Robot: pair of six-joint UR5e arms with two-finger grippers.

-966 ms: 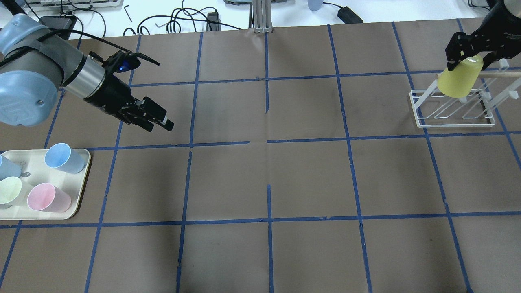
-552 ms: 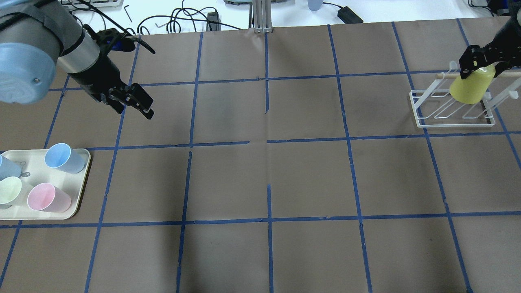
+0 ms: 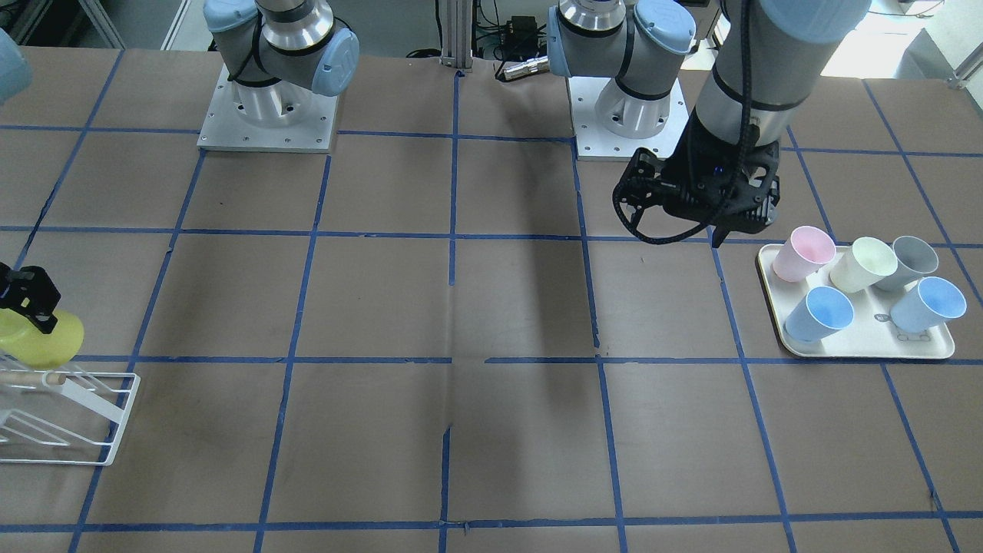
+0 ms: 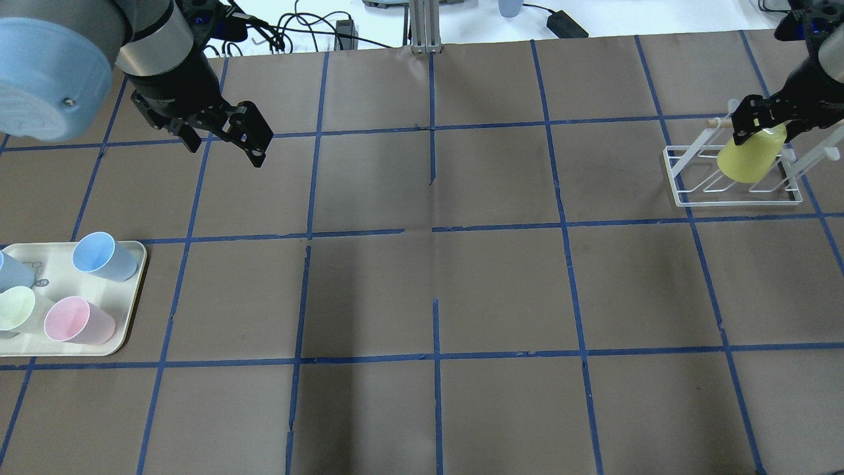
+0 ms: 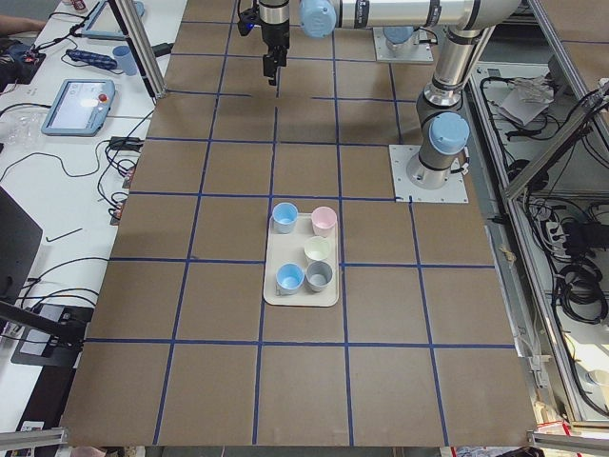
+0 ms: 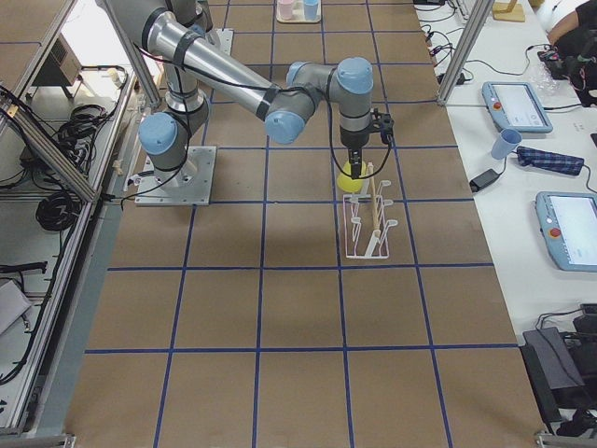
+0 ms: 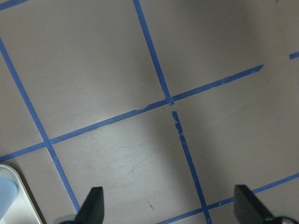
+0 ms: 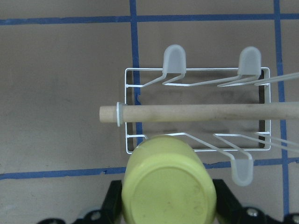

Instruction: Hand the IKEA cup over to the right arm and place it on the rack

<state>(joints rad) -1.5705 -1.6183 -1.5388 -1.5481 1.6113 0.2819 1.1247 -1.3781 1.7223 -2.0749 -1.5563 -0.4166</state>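
Observation:
The lemon-yellow IKEA cup [image 4: 750, 158] hangs upside down in my right gripper [image 4: 765, 122], which is shut on it. In the right wrist view the cup's base [image 8: 168, 186] faces the camera, over the near edge of the white wire rack [image 8: 196, 84] and beside the wooden dowel [image 8: 196, 113]. I cannot tell whether the cup touches the prongs. The front view shows the cup [image 3: 34, 338] just above the rack [image 3: 115, 430]. My left gripper [image 4: 224, 142] is open and empty, far from the rack; its fingertips [image 7: 93, 205] frame bare table.
A cream tray [image 4: 105, 346] at the near left holds several cups: pink [image 4: 76, 320], blue [image 4: 99, 254], pale cream [image 3: 864, 261] and grey [image 3: 914, 257]. Cables lie beyond the table's far edge [image 4: 290, 30].
My right gripper has moved down and right, lowering the cup onto the rack. My left arm has risen and turned; its gripper stays open.

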